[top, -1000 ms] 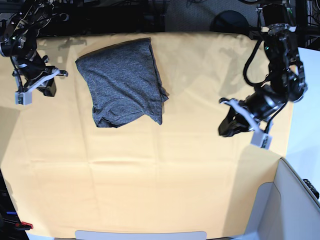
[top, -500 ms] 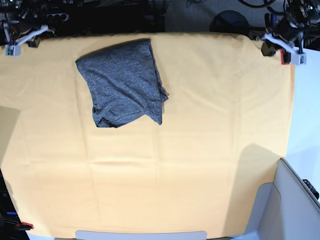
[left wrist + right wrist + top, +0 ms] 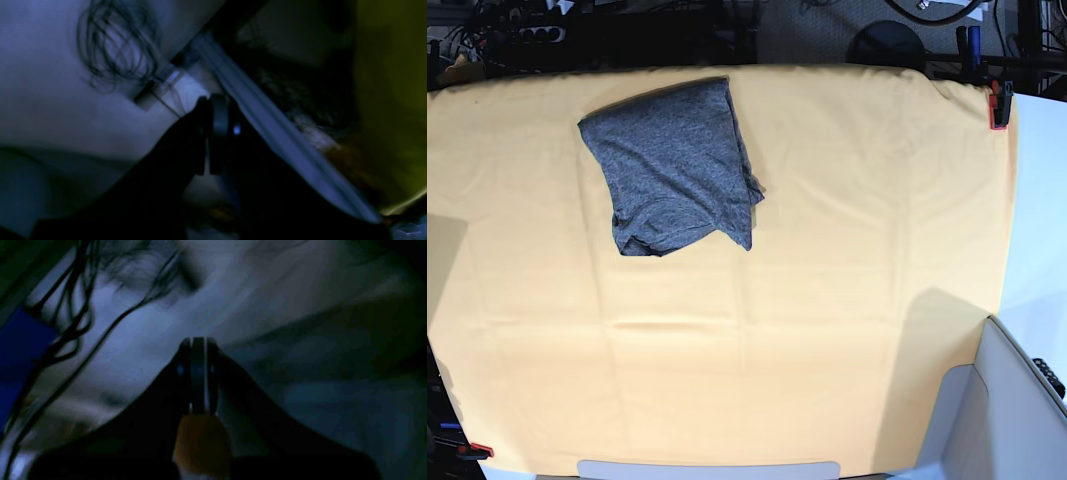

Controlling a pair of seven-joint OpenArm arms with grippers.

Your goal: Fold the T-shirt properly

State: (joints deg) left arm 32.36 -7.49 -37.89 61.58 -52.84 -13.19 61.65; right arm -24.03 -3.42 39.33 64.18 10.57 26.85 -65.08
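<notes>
The T-shirt (image 3: 677, 165) lies folded into a compact dark grey bundle at the back left of the yellow-orange cloth (image 3: 827, 300), in the base view. Neither arm shows in the base view. The left wrist view is dark: my left gripper (image 3: 215, 100) has its jaws pressed together and holds nothing, facing cables and a pale bar off the table. The right wrist view is dark and blurred: my right gripper (image 3: 197, 340) also has its jaws together and is empty. The shirt shows in neither wrist view.
Red clamps pin the cloth at the back right corner (image 3: 997, 105) and the front left corner (image 3: 472, 450). A grey bin (image 3: 1012, 400) stands at the front right. Dark equipment and cables line the back edge.
Both arms have pulled back from the table and left the base view. The shirt has not moved.
</notes>
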